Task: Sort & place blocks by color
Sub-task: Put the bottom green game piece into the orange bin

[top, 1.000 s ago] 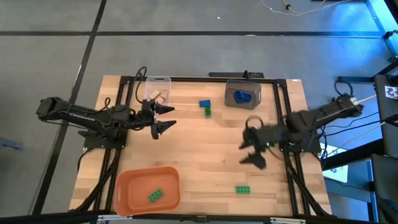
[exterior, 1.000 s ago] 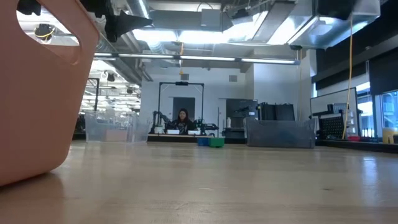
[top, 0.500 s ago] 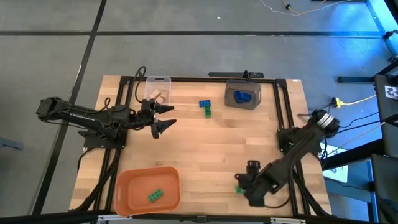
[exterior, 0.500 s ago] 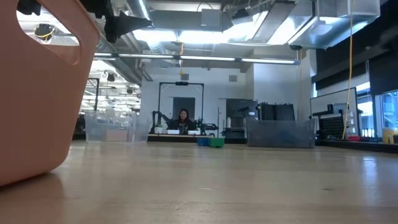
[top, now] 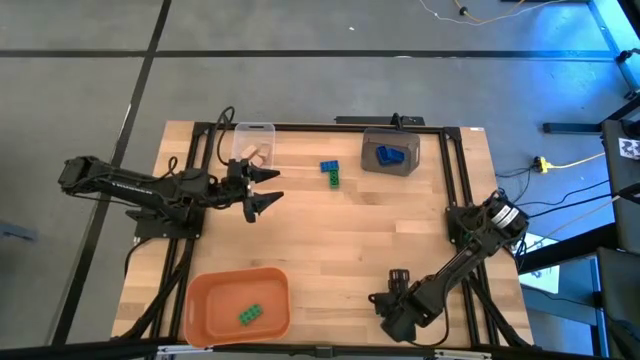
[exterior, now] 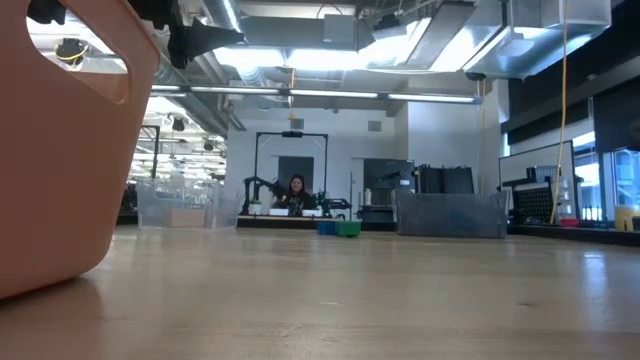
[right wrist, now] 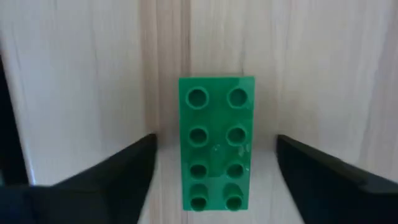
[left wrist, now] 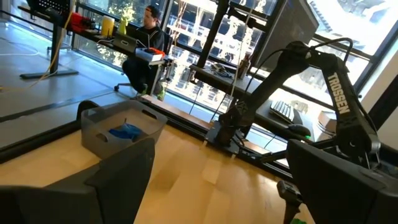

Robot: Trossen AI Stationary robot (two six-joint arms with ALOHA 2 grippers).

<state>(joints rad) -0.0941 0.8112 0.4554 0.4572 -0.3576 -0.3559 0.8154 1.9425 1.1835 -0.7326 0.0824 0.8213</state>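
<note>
Lying flat on the wooden table [right wrist: 81,74], studs up: green block [right wrist: 216,143], two-by-four, long axis running straight ahead between the right gripper [right wrist: 214,180] fingers. Spread wide on either side, not touching it. Near the table's front edge. Left gripper [top: 268,188] parked open by the clear bin [top: 253,142].

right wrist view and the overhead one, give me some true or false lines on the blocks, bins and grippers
1. The right gripper is open, fingers either side of a green block on the table. True.
2. The orange bin holds a blue block. False: it holds a green block.
3. The grey bin holds a blue block. True.
4. The left gripper grips a tan block. False: it is open and holds nothing; a tan block lies in the clear bin.
</note>
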